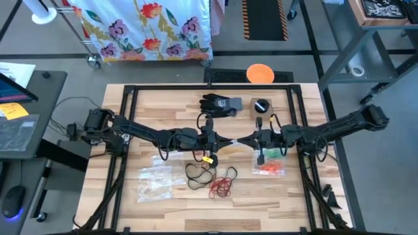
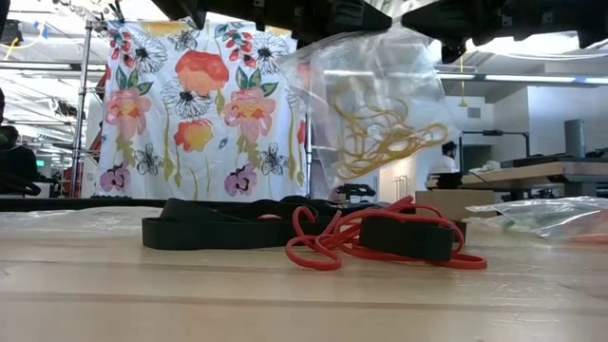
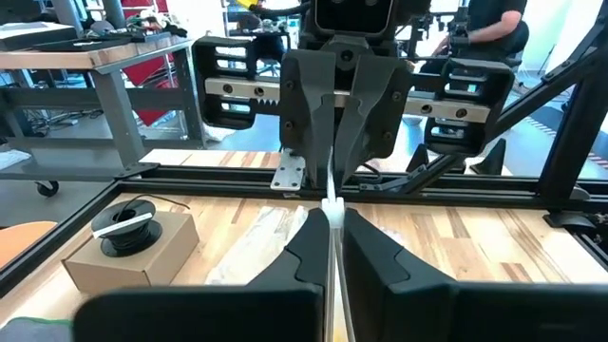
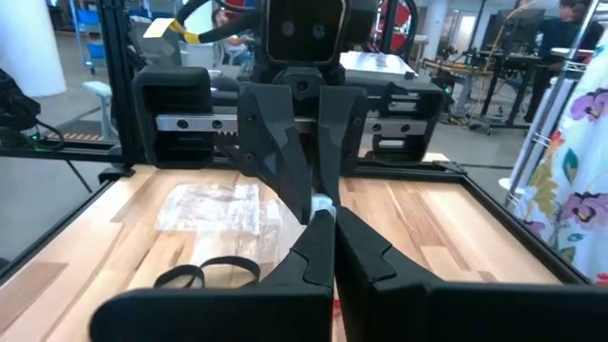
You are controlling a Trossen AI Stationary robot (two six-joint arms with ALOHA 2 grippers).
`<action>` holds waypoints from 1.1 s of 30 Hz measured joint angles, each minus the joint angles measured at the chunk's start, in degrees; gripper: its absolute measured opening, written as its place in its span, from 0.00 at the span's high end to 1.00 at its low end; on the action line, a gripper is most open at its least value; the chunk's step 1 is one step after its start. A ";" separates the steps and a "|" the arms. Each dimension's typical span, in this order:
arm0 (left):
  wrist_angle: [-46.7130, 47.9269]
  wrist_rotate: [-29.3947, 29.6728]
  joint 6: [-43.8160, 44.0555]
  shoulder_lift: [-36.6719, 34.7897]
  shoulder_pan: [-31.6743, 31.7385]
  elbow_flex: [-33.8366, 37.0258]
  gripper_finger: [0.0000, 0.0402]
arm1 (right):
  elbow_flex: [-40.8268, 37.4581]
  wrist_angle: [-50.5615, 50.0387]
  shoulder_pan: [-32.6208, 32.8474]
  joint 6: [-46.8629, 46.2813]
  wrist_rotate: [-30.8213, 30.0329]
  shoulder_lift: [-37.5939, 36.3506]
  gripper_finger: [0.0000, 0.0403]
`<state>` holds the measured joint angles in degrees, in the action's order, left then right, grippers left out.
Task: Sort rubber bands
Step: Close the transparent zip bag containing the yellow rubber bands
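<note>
- Above the middle of the wooden table [image 1: 163,104], the left gripper [image 1: 219,140] and the right gripper [image 1: 247,140] are meeting tip to tip, each with its fingers pressed together on the same corner of one clear plastic bag [image 2: 380,104].
- The bag is hanging off the table between the two grippers, and yellow rubber bands [image 2: 385,133] are sitting tangled inside it, as the low view shows.
- From the left wrist view, the left gripper's fingers [image 3: 309,252] are pinching a thin strip of the bag's edge, with the right gripper [image 3: 337,123] facing them just beyond.
- From the right wrist view, the right gripper's own fingers [image 4: 313,252] are clamping the same corner, with the left gripper [image 4: 299,142] opposite.
- On the table below, black rubber bands [image 1: 198,173] and red rubber bands [image 1: 223,185] are lying loose, touching one another.
- A second clear bag [image 1: 154,181] is lying flat near the front left, and a third bag [image 1: 269,164] holding orange and green bands is lying under the right gripper.
- A black glove [image 1: 214,103] is resting near the far edge, beside a small cardboard box [image 1: 261,106].
</note>
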<state>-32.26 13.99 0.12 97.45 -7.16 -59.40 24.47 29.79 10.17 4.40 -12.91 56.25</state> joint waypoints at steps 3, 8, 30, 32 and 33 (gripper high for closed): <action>0.21 0.07 0.19 0.00 -0.08 0.00 0.98 | 0.00 -1.68 0.45 0.08 -1.64 -1.48 1.00; 2.35 -0.09 0.43 -0.68 -0.87 0.42 0.98 | 0.13 -3.53 1.57 0.13 -4.62 -5.72 1.00; 5.99 4.06 1.17 -3.98 -2.21 0.20 0.98 | 0.04 -3.41 3.12 -5.49 -1.61 -4.22 0.60; 5.99 4.06 1.03 -4.00 -2.21 0.20 0.98 | 0.13 -1.96 2.68 -5.51 -1.50 -2.61 0.52; 6.00 4.05 1.03 -4.00 -2.21 0.20 0.98 | 0.43 -1.88 2.34 -5.58 -1.49 -1.88 0.48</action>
<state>-26.26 18.04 1.15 93.45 -9.37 -59.20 24.90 27.91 12.52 -1.17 -14.41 54.37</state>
